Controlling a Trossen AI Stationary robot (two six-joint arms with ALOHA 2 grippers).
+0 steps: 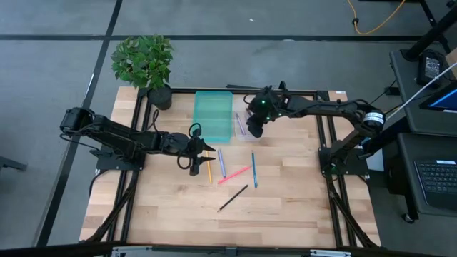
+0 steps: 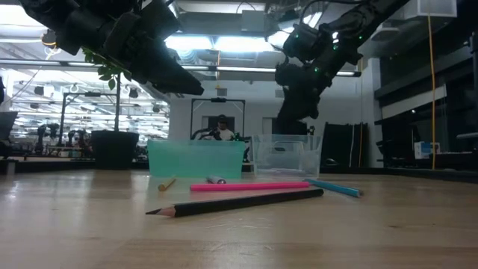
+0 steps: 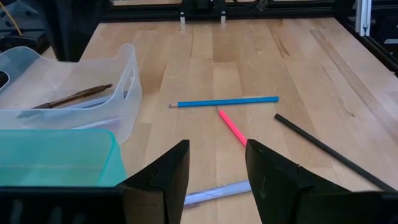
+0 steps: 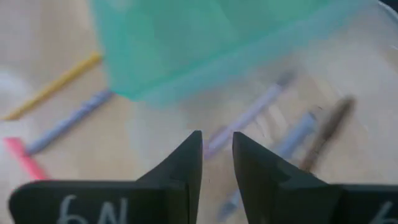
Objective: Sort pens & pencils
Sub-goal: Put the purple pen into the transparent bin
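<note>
Five pens and pencils lie flat on the wooden table: yellow, purple, pink, blue and black. The clear tray holds a purple, a grey-blue and a brown stick. The teal tray stands beside it. My right gripper hovers over the clear tray, open by a narrow gap, with nothing between its fingers. My left gripper stands open above the purple stick without touching it.
A potted plant stands at the table's far left corner. Black frame rails run along both sides of the table. Bare wood lies toward the near edge.
</note>
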